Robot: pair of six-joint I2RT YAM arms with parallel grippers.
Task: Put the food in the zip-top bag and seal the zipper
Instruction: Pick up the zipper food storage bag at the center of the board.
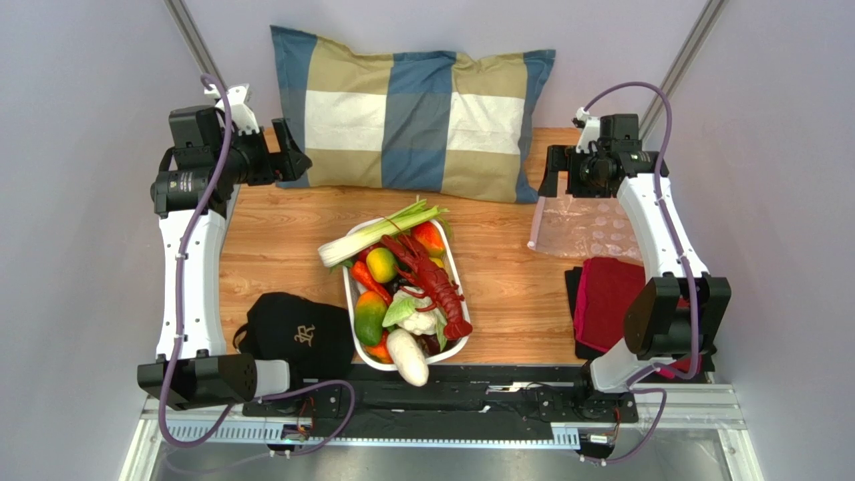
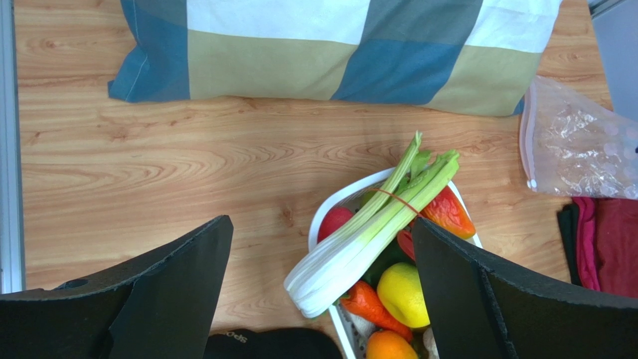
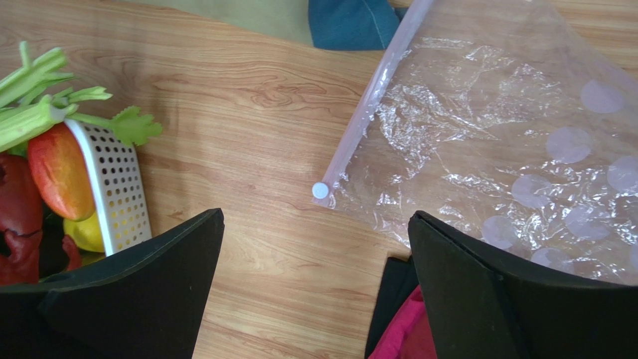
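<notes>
At the centre of the top view, colourful toy food (image 1: pixel 406 291) lies heaped in a white slotted plastic basket (image 1: pixel 347 298). A checked fabric pillow (image 1: pixel 411 110) lies above it. A clear floppy zip-top bag (image 1: pixel 592 230) lies right of it, just above a folded red cloth (image 1: pixel 607 296). A black fabric cap (image 1: pixel 296 336) lies lower left.

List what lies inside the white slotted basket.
Visible in the white slotted basket: a long green-and-white stalk, a red toy lobster, a round yellow fruit, a white radish-like piece. Anything beneath them is covered.

- right gripper (image 3: pixel 316 218) hung over the wood table (image 3: pixel 247 112), fingers wide apart, nothing between them
- clear bag (image 3: pixel 509 149) lay flat on the right, zipper (image 3: pixel 371 97) on the edge nearest the basket (image 3: pixel 112 187)
- basket held a green stalk (image 3: pixel 30 112) and a red fruit (image 3: pixel 60 172)
</notes>
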